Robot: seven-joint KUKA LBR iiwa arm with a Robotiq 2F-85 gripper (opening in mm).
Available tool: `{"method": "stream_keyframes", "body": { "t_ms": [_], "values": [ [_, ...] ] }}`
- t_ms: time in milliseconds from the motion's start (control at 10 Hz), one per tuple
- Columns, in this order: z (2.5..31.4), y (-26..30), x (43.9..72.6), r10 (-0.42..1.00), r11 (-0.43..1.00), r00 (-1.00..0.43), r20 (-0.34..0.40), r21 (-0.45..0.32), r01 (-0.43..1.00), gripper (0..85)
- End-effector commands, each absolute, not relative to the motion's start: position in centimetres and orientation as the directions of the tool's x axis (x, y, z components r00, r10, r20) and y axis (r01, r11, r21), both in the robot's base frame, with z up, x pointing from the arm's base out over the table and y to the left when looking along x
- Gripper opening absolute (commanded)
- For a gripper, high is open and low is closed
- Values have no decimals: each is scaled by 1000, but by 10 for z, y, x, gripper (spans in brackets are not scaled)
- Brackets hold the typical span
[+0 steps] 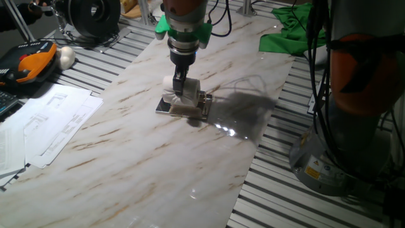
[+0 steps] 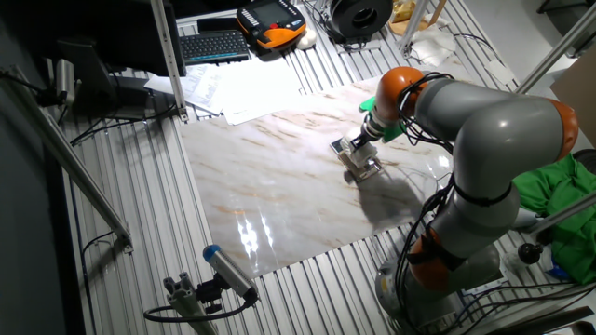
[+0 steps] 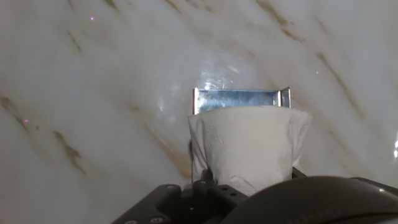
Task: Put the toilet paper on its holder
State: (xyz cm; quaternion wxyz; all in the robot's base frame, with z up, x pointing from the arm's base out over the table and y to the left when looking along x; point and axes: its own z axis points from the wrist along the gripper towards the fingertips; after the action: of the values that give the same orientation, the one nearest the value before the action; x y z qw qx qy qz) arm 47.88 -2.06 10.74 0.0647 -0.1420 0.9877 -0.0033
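White roll (image 1: pixel 179 84) sits pinched in the gripper (image 1: pixel 180 87), directly over the chrome holder (image 1: pixel 183 106) on the marble tabletop (image 1: pixel 126 145). In the hand view the roll (image 3: pixel 245 148) fills the space in front of the fingers, with the holder (image 3: pixel 241 99) showing just beyond its top edge.

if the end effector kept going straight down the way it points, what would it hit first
Most likely the holder. The end effector points down at the table, shut on the toilet paper, and the hand view shows the holder's chrome plate just beyond the roll. The roll would probably touch it first; depth is unclear.
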Motion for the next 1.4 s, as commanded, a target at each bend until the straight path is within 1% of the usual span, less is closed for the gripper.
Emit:
{"method": "stream_keyframes", "body": {
  "t_ms": [0,500,600,700,900,1000,1100,1300],
  "values": [
    [108,-23,478,-284,959,-950,-128,-27,-283,170],
    [107,-25,470,-288,957,-950,-116,-52,-284,170],
    [106,-25,468,-282,959,-953,-108,-69,-275,340],
    [105,-24,466,-271,961,-957,-107,-80,-264,340],
    [105,-23,465,-247,968,-962,-117,-81,-238,680],
    [105,-23,465,-239,970,-964,-118,-80,-231,680],
    [105,-23,465,-239,970,-964,-118,-80,-231,850],
    [106,-21,466,-238,970,-965,-112,-81,-230,850]
  ]
}}
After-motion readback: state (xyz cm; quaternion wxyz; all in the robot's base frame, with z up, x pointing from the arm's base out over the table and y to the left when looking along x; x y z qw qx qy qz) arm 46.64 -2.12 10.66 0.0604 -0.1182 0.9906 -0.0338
